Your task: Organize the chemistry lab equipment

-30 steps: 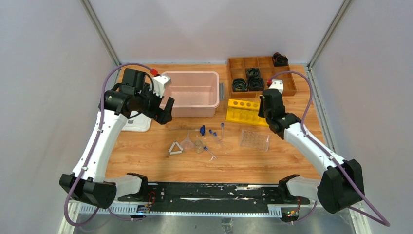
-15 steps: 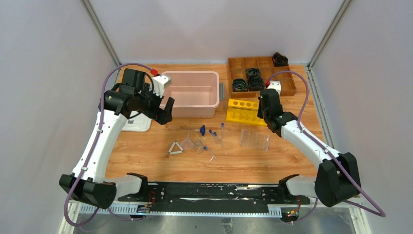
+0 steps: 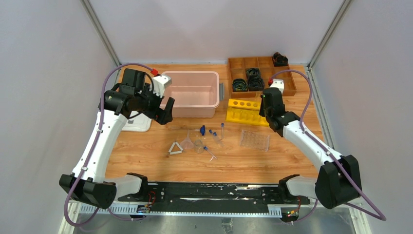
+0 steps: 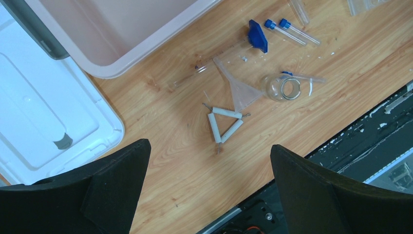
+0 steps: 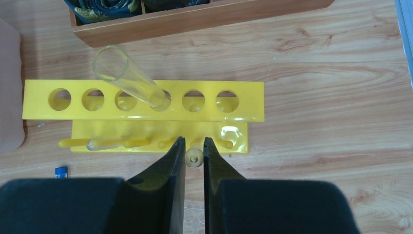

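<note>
My right gripper (image 5: 194, 141) is shut on a clear tube (image 5: 195, 157), seen end-on between its fingertips, just above the near edge of a yellow rack (image 5: 146, 112). Another clear tube (image 5: 127, 75) leans in a hole of that rack. My left gripper (image 4: 209, 144) is open and empty, high above a white triangle (image 4: 224, 124), a clear funnel (image 4: 239, 90), a small clear jar (image 4: 283, 87) and blue-capped tubes (image 4: 292, 30). In the top view the clear tube rack (image 3: 254, 139) lies right of these, and my right gripper (image 3: 267, 111) is over the yellow rack's right end.
A pink bin (image 3: 191, 93) stands at the back middle with a white lid (image 4: 44, 126) to its left. A wooden tray (image 3: 260, 73) with black coiled bundles stands at the back right. A black rail (image 3: 209, 191) runs along the near edge.
My right arm has shifted slightly over the yellow rack. My left arm and the things on the table have not moved.
</note>
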Robot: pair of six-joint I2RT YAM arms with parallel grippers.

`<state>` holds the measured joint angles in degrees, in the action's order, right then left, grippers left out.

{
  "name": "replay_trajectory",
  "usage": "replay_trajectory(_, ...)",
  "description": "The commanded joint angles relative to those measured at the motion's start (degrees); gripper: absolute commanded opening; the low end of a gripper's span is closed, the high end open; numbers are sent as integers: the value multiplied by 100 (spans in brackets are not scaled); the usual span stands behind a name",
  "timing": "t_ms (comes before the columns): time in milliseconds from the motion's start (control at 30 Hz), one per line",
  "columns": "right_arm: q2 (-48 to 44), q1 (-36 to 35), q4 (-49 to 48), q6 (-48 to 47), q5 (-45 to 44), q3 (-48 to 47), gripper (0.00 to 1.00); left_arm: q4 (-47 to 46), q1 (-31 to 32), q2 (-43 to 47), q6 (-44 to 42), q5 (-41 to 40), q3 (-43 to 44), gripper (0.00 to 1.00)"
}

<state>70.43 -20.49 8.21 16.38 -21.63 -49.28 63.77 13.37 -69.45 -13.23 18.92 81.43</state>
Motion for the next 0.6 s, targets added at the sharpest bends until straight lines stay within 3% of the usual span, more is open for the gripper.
replay_trajectory(0, 152, 89, -173, -27, -88, -199, 0, 22, 26, 112, -30, 69, 88, 100)
replay_trajectory(567, 512, 98, -316, 73, 49, -65, 0, 22, 21, 113, -39, 86, 65, 100)
